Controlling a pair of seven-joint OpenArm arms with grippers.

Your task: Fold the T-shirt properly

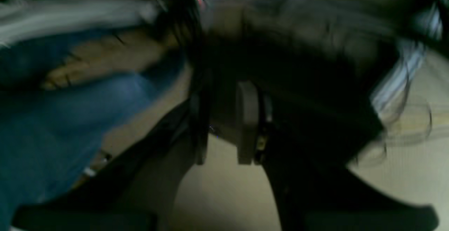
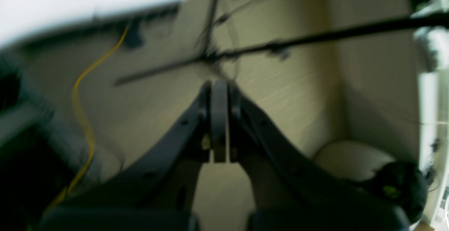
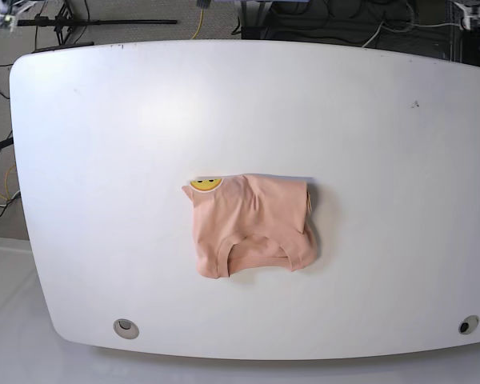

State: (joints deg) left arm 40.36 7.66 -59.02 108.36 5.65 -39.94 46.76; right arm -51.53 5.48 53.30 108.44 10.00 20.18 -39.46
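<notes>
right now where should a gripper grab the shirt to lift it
Probably the right edge of the shirt near the top corner, where the folded layers stack. Come from the base view's right, low over the table, so one pinch catches every layer. The near side shows the open neckline, so a grip there would likely undo the fold.

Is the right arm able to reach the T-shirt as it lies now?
Probably yes. The T-shirt lies alone on the white table, with nothing on it or beside it. The right gripper, shut and empty, shows at the top-left corner of the base view, beyond the table edge, and must come back over the table first.
</notes>
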